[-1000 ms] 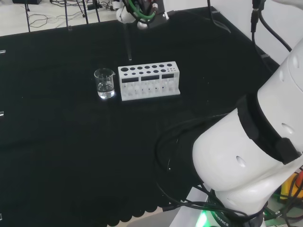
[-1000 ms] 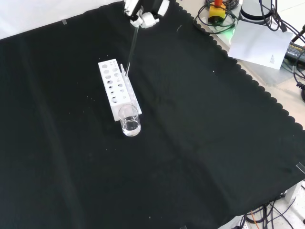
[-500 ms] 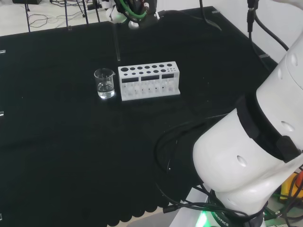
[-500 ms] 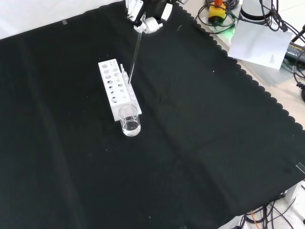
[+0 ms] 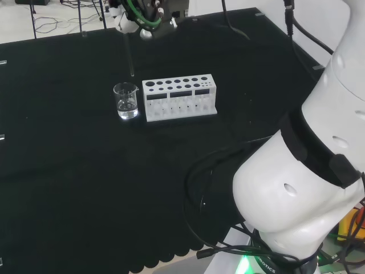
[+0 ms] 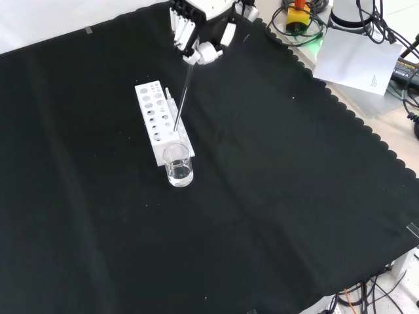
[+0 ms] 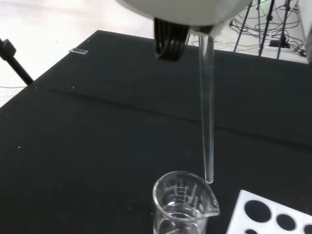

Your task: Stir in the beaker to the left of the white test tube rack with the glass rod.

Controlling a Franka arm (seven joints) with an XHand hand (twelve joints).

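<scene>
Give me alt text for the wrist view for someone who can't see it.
A clear glass rod hangs down from the hand, its tip just above the rim of a small glass beaker on black cloth. A corner of the white test tube rack shows beside the beaker.

Lab: black-cloth bench (image 6: 294, 196), test tube rack (image 5: 180, 97), beaker (image 5: 126, 101), loose cables (image 6: 386, 39), tripod legs (image 7: 265, 24).

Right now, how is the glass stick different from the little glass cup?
The glass rod is long and thin; the beaker is short and wide. The rod hangs in the air from the robot hand, while the beaker stands on the black cloth. The beaker holds clear liquid; the rod holds none. Both are see-through.
</scene>
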